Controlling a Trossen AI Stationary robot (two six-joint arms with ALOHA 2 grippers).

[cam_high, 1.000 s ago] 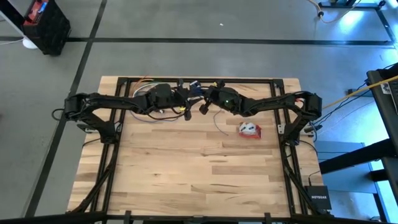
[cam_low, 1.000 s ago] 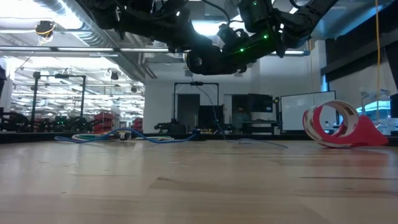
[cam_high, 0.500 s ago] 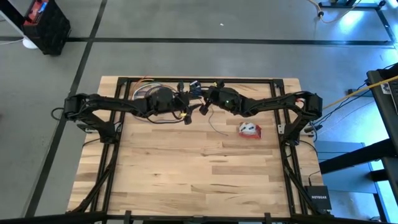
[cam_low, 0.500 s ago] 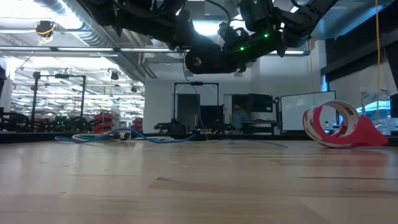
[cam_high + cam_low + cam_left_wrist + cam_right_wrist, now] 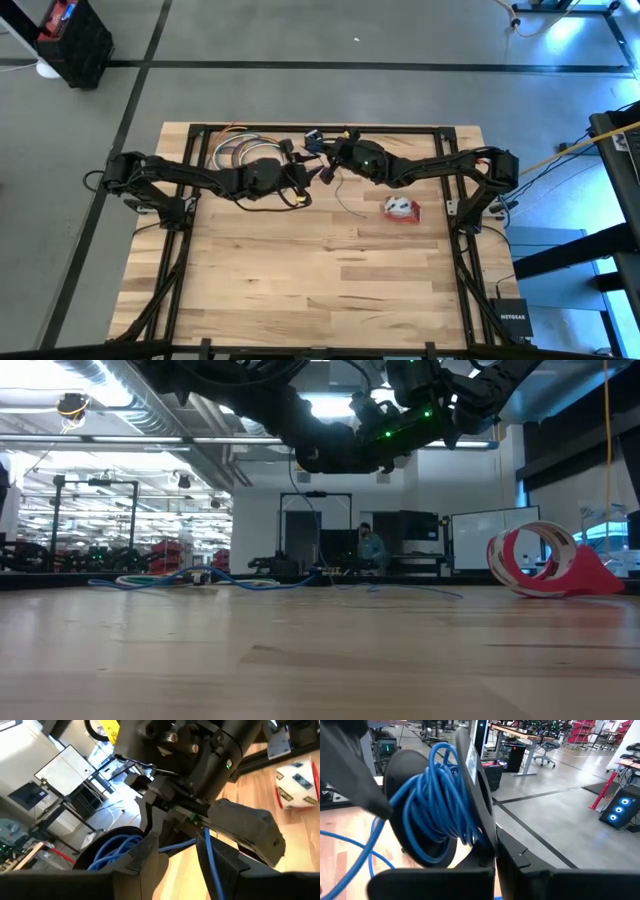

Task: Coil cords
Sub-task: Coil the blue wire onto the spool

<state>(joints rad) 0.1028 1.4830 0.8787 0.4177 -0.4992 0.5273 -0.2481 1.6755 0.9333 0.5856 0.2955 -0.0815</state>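
A pale wooden table is lying under me, ringed by a black frame, with grey floor around it and a long lit workshop of desks and racks stretching beyond.

I am holding both arms raised over the table's far edge, elbows out to the sides, wrists meeting in the middle. My left gripper is standing with its fingers spread, a strand of the blue cord passing between them without being pinched. My right gripper is clenched on the rim of the black round puck, which has the cord wound around it in many loops; the puck is sitting right at my right fingertips and just in front of my left ones.

A loose tail of the cord is trailing down from the puck onto the table just below my right gripper. Farther along, beside my right arm, the red-and-white tape roll is lying on the wood, well apart from both grippers.

Since a second ago my left fingers have spread apart from a tighter pinch, and my left wrist has swung slightly nearer the table's middle. My right gripper is staying clenched in the same place. A person is now standing in the distant room.
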